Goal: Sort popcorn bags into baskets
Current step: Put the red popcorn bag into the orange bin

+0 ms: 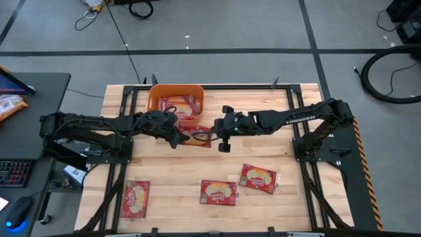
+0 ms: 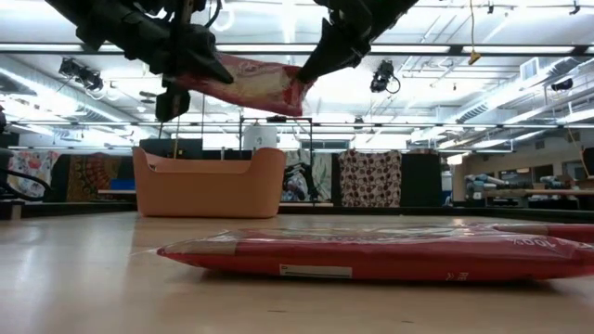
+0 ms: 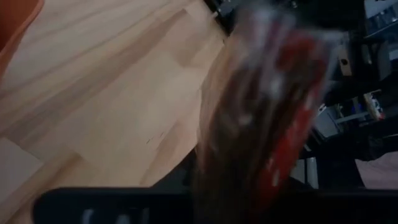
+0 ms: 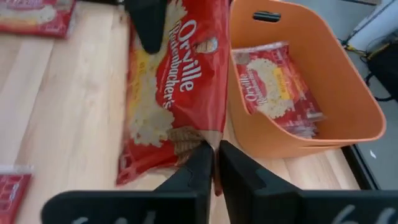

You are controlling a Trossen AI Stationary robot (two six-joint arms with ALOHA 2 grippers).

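A red popcorn bag [image 1: 197,137] hangs in the air between my two grippers, just in front of the orange basket [image 1: 152,99]. My left gripper [image 1: 177,137] is shut on its left end and my right gripper [image 1: 217,131] on its right end. The basket holds several red bags [image 4: 273,81] lying against its floor and wall. Three more bags lie flat on the table near the front: one at the left [image 1: 136,197], one in the middle [image 1: 218,192], one toward the right [image 1: 259,178]. The low view shows the held bag [image 2: 251,82] high above the table. My left gripper holds the bag's left end [image 2: 218,72], slanting down from the table's left. One dark finger [image 4: 148,25] lies on the bag's printed face; the other is hidden behind the bag. The bag is lifted clear of the table. My right gripper pinches the bag's right end seam [image 4: 199,134] between its two fingers [image 4: 200,163], coming from the table's right and slanting down. The fingers meet the edge at their free ends. The bag stretches away from them, nearly level and clear of the table.
The basket stands at the table's far side, left of the middle, its near wall [image 4: 280,140] right beside the held bag. Bare wooden table [image 1: 263,151] lies between the held bag and the three front bags. One flat bag [image 2: 371,255] fills the low view's foreground.
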